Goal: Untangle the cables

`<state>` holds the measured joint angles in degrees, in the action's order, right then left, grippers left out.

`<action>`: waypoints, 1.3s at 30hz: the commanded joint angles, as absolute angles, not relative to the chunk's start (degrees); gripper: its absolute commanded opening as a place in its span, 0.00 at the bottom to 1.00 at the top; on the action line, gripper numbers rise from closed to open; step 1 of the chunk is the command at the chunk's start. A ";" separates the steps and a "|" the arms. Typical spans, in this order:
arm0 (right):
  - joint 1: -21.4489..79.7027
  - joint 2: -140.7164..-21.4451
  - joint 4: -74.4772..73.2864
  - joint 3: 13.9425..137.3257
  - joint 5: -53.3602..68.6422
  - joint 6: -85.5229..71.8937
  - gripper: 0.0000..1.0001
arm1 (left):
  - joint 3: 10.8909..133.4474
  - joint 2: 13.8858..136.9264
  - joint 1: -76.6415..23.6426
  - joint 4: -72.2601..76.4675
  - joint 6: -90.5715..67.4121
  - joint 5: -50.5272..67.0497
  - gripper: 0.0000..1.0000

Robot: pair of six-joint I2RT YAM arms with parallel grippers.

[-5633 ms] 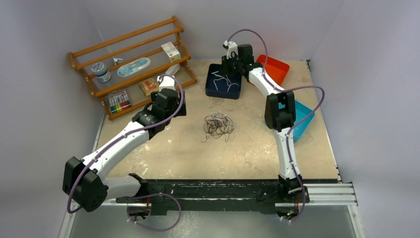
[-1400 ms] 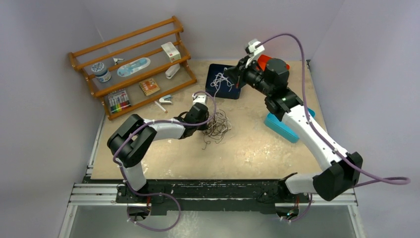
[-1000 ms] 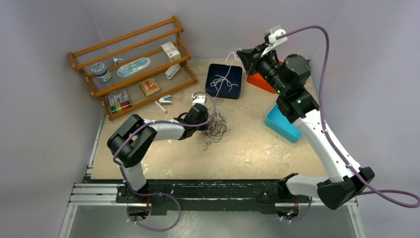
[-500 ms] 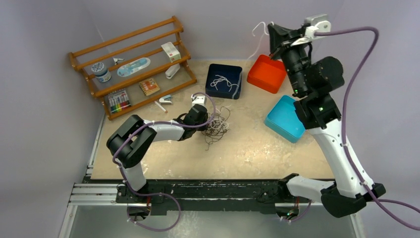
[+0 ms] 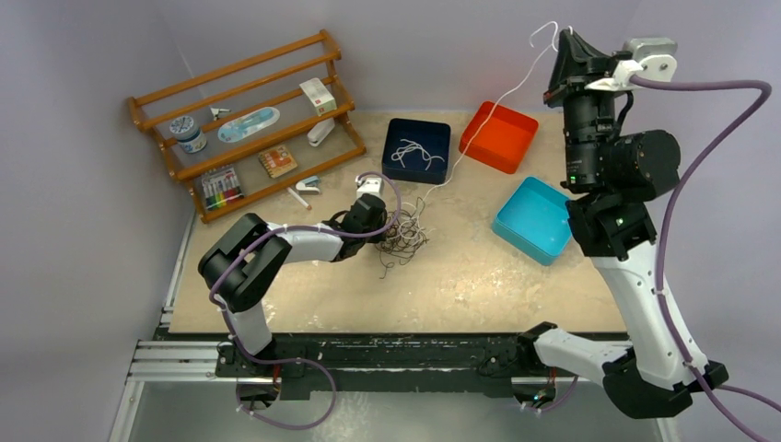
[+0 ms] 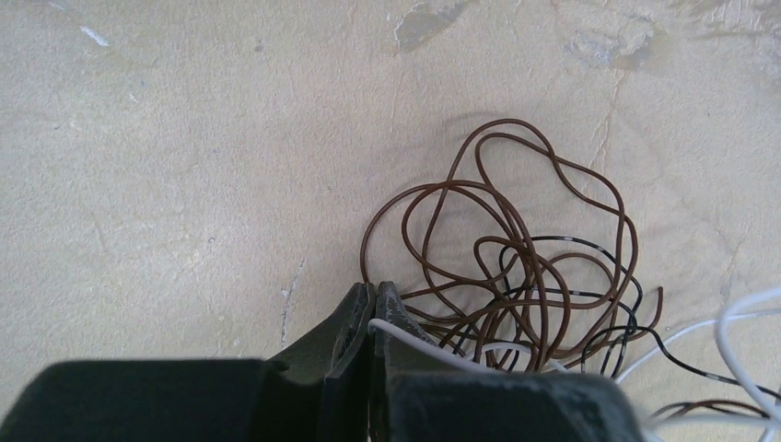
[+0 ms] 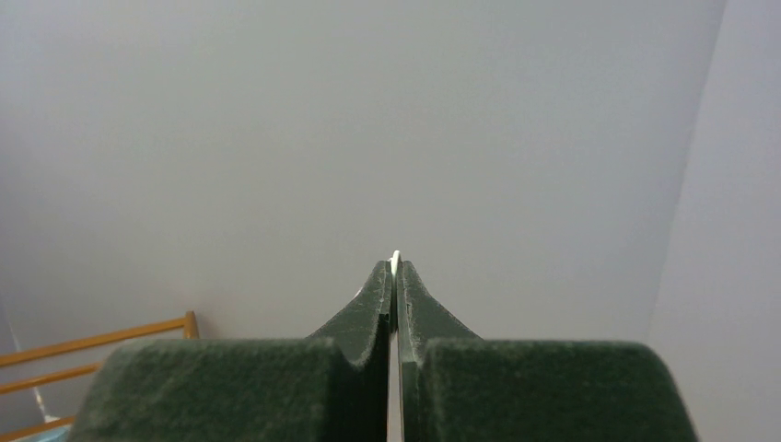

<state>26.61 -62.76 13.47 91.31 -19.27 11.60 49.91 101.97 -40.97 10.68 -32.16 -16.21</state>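
The cables form a brown, black and white tangle (image 5: 405,232) (image 6: 516,285) in the middle of the table. My left gripper (image 5: 387,221) (image 6: 373,291) lies low at the tangle's left edge, shut, and a white cable (image 6: 416,339) comes out from between its jaws. My right gripper (image 5: 558,29) (image 7: 395,267) is raised high at the back right, shut on a white cable (image 5: 488,106) (image 7: 396,256). That cable runs in a long line down to the tangle.
A wooden rack (image 5: 249,120) with small items stands at the back left. A navy tray (image 5: 440,133) holds loose white cables. A red tray (image 5: 498,136) and a teal tray (image 5: 539,219) sit under the right arm. A small stapler (image 5: 308,185) lies near the rack.
My right gripper has risen from the navy tray up and to the right, drawing the white cable out into a long line. My left gripper has come down and closed at the tangle.
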 commanded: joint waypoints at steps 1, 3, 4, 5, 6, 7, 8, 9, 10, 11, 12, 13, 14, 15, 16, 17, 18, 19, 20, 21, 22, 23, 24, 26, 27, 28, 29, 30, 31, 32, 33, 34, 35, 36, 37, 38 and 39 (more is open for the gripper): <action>26.46 -60.20 19.35 93.14 -23.93 14.96 0.00 | 48.61 101.86 -40.90 7.49 -31.41 -19.07 0.00; 26.54 -59.38 20.37 92.80 -24.72 15.19 0.00 | 48.52 101.87 -40.94 7.26 -31.49 -19.60 0.00; 26.52 -59.00 20.92 92.69 -25.28 15.37 0.00 | 48.44 102.00 -40.93 7.21 -31.54 -19.96 0.00; 26.50 -58.43 21.58 92.70 -26.06 15.57 0.00 | 48.35 102.04 -40.95 7.02 -31.63 -20.28 0.00; 26.52 -57.99 22.14 92.63 -26.77 15.99 0.00 | 48.28 102.14 -40.91 6.84 -31.69 -20.64 0.00; 26.54 -57.54 22.73 92.57 -27.47 16.28 0.00 | 48.25 102.20 -40.89 6.67 -31.87 -21.02 0.00; 26.53 -57.08 23.42 92.41 -28.18 16.53 0.00 | 48.29 102.43 -40.95 6.35 -32.02 -21.41 0.00; 26.52 -56.62 24.01 92.21 -28.76 16.62 0.00 | 48.39 102.53 -40.93 5.92 -32.22 -21.71 0.00; 26.54 -56.34 24.10 92.18 -29.08 16.69 0.00 | 48.38 102.65 -40.94 5.60 -32.42 -21.94 0.00; 26.52 -56.06 23.72 92.31 -29.31 16.64 0.00 | 48.10 102.66 -40.91 5.53 -32.62 -22.03 0.00; 26.54 -55.75 23.30 92.29 -29.58 16.62 0.00 | 47.89 102.66 -40.92 5.59 -32.87 -22.24 0.00; 26.52 -55.39 23.07 92.02 -30.00 16.60 0.00 | 47.71 102.65 -40.95 5.70 -33.07 -22.50 0.00; 26.50 -54.99 22.96 91.85 -30.44 16.65 0.00 | 47.39 102.70 -40.96 5.74 -33.25 -22.69 0.00; 26.48 -54.61 22.89 91.68 -30.86 16.75 0.00 | 47.24 102.76 -40.93 5.75 -33.49 -22.91 0.00; 26.54 -54.20 22.91 91.59 -31.19 16.86 0.00 | 47.15 102.77 -40.91 5.78 -33.67 -23.08 0.00; 26.54 -53.82 23.00 91.45 -31.42 16.92 0.00 | 46.97 102.82 -40.92 5.73 -33.76 -23.25 0.00; 26.53 -53.44 22.99 91.49 -31.46 16.96 0.00 | 46.89 102.89 -40.91 5.73 -33.89 -23.47 0.00; 26.53 -53.17 23.02 91.56 -31.35 16.96 0.00 | 46.84 102.84 -40.95 5.63 -33.92 -23.93 0.00; 26.54 -52.82 23.03 91.65 -31.23 16.94 0.00 | 46.66 102.79 -40.96 5.44 -33.91 -24.39 0.00; 26.54 -52.58 22.95 91.78 -31.19 16.96 0.00 | 46.60 102.69 -40.91 5.28 -33.91 -24.99 0.00; 26.52 -52.44 23.06 91.84 -31.20 17.01 0.00 | 46.38 102.54 -40.89 5.16 -33.89 -25.65 0.00; 26.50 -52.32 23.08 92.01 -31.20 17.06 0.00 | 46.14 102.47 -40.90 5.07 -33.88 -26.18 0.00; 26.54 -52.18 23.06 92.11 -31.05 17.17 0.00 | 45.90 102.30 -40.95 4.79 -33.92 -26.79 0.00; 26.50 -51.89 22.53 92.28 -29.95 16.91 0.00 | 45.51 101.95 -40.83 4.53 -33.96 -27.57 0.00; 26.52 -51.78 22.05 92.35 -28.77 16.50 0.00 | 45.23 101.56 -40.83 4.61 -34.05 -27.90 0.00; 26.52 -51.77 21.18 92.52 -27.26 16.00 0.00 | 45.02 101.24 -40.82 4.56 -34.10 -28.29 0.00; 26.47 -51.83 20.16 92.81 -25.40 15.56 0.00 | 44.88 100.85 -40.83 4.40 -34.13 -28.76 0.00; 26.53 -51.85 18.77 93.04 -22.49 15.32 0.00 | 44.77 100.54 -40.81 4.03 -34.26 -29.38 0.00; 26.54 -51.79 17.65 93.00 -19.30 15.26 0.00 | 44.65 100.17 -40.77 3.71 -34.46 -30.15 0.00; 26.54 -51.85 16.55 93.12 -16.10 15.04 0.00 | 44.53 99.81 -40.74 3.25 -34.72 -30.60 0.00; 26.53 -52.07 15.07 93.53 -13.10 14.31 0.00 | 44.37 99.42 -40.54 3.06 -34.83 -30.55 0.00; 26.50 -52.67 12.98 94.00 -9.02 13.57 0.00 | 44.28 98.79 -40.44 2.93 -34.82 -29.92 0.00; 26.54 -53.18 11.70 94.31 -5.73 12.52 0.00 | 44.16 97.84 -40.43 3.03 -34.44 -29.13 0.00; 26.53 -53.71 10.70 94.30 -2.92 11.13 0.00 | 44.07 96.66 -40.43 3.33 -33.79 -28.15 0.00; 26.53 -54.30 9.93 94.04 -0.06 9.96 0.00 | 43.77 95.00 -40.42 3.90 -33.38 -26.96 0.02; 26.54 -54.84 9.41 93.71 2.20 8.77 0.00 | 43.35 92.47 -40.41 4.61 -32.87 -25.96 0.09; 26.53 -55.46 9.33 93.18 3.90 7.45 0.00 | 43.29 90.50 -40.38 5.05 -32.27 -24.93 0.13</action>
<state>26.61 -53.10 12.34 92.51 -10.07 12.75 45.19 97.58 -40.88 8.08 -33.74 -27.29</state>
